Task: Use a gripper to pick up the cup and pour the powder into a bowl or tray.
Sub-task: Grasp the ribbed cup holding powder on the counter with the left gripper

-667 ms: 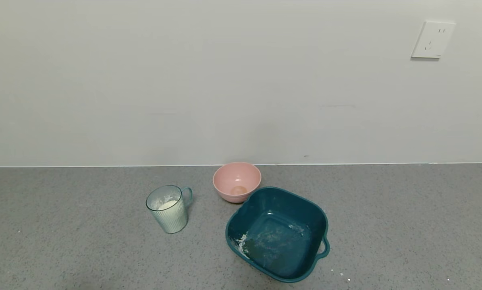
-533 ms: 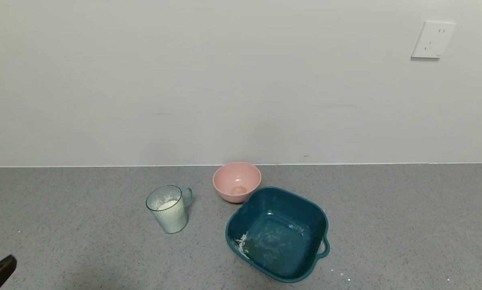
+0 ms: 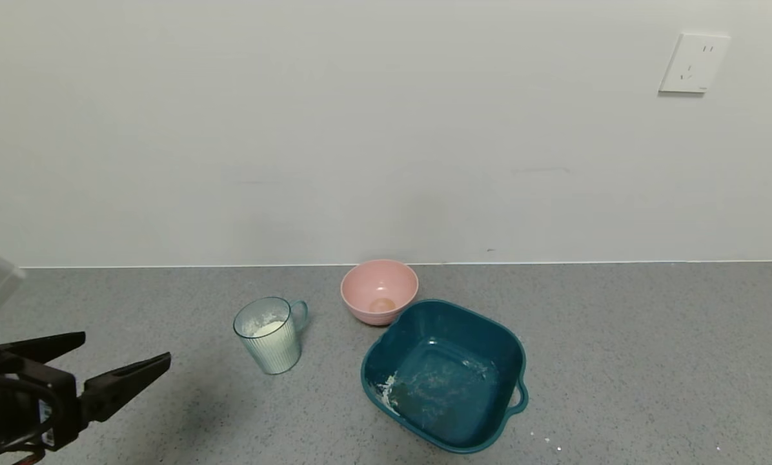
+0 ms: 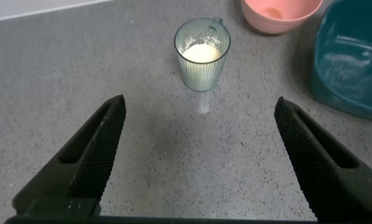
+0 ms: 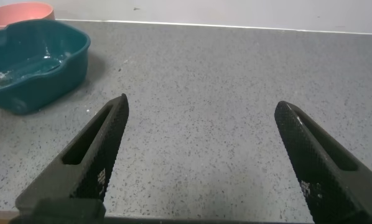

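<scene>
The ribbed pale teal cup (image 3: 270, 334) stands upright on the grey counter, its handle toward the pink bowl (image 3: 379, 291), with white powder (image 3: 268, 329) inside. My left gripper (image 3: 124, 354) is open and empty at the counter's front left, well short of the cup. In the left wrist view the cup (image 4: 202, 53) with its powder (image 4: 202, 53) stands ahead of the open gripper (image 4: 198, 115), with the pink bowl (image 4: 279, 12) beyond. My right gripper (image 5: 201, 118) is open and empty over bare counter and does not show in the head view.
A large dark teal tub (image 3: 446, 372) with powder smears sits right of the cup, touching the pink bowl's front. It also shows in both wrist views (image 4: 354, 62) (image 5: 30, 62). A wall runs along the counter's back edge with a socket (image 3: 692, 63).
My left gripper has come into the head view from the lower left corner and moved toward the cup. The cup, bowl and tub have not moved.
</scene>
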You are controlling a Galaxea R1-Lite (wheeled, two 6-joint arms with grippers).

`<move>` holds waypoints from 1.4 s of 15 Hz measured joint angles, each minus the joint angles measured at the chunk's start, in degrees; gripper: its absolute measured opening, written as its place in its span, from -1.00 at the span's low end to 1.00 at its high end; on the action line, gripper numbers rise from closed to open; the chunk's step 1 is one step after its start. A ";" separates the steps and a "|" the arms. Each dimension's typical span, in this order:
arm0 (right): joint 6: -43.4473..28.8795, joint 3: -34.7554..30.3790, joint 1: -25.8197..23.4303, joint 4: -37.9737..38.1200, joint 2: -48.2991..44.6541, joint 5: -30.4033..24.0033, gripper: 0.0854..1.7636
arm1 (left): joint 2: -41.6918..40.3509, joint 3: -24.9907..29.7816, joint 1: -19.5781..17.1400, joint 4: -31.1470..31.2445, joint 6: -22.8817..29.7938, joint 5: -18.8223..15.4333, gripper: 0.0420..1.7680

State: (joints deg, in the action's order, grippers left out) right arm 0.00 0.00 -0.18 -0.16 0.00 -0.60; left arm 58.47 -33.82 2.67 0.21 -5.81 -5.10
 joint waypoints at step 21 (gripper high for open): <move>0.00 0.00 0.00 0.00 0.00 0.00 0.94 | 38.19 17.18 0.22 -43.92 -4.57 -5.67 0.94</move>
State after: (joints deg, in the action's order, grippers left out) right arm 0.00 0.00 -0.18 -0.16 0.00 -0.60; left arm 96.66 -16.64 2.89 -43.72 -10.39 -10.76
